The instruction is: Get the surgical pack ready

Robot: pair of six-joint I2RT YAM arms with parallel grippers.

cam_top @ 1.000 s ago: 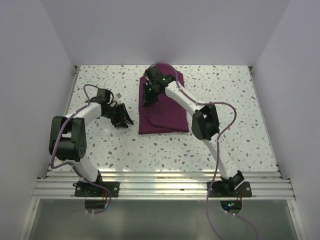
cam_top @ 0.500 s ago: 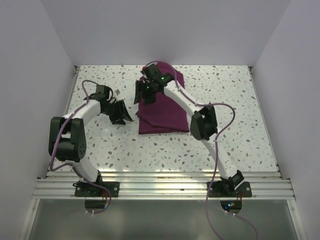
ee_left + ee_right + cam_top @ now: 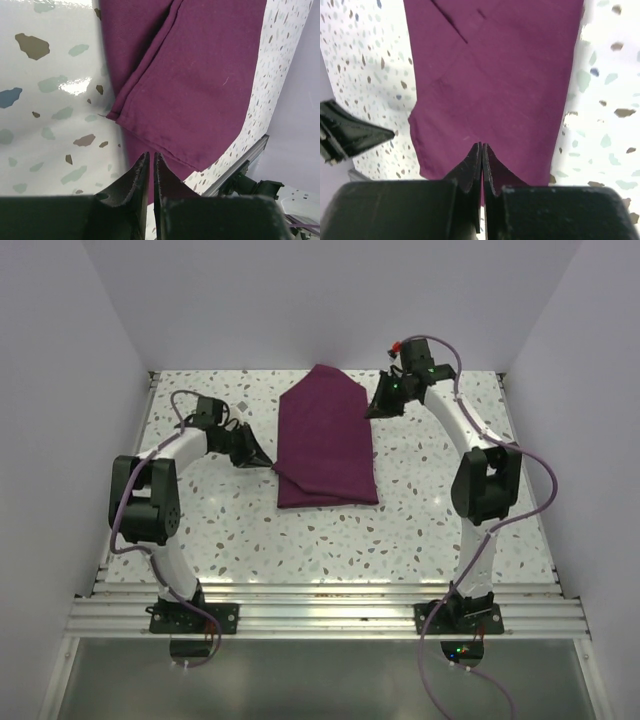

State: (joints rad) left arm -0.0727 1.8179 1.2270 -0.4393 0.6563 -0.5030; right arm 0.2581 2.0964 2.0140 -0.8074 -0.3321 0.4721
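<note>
1. The folded dark purple cloth [image 3: 325, 445] lies flat on the speckled table [image 3: 450, 530].
2. The left gripper [image 3: 266, 461] is at the cloth's left edge, its fingers a narrow slit apart.
3. The right gripper [image 3: 372, 413] is beside the cloth's far right corner, its fingers pressed together and empty.

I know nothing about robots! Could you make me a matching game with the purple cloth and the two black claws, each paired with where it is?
1. dark purple folded cloth
2. left black two-finger gripper
3. right black two-finger gripper

A. by the cloth's far right edge, jaws shut
B. at the cloth's left edge
C. flat on the white speckled table

Pairs: 1-C, 2-B, 3-A
</note>
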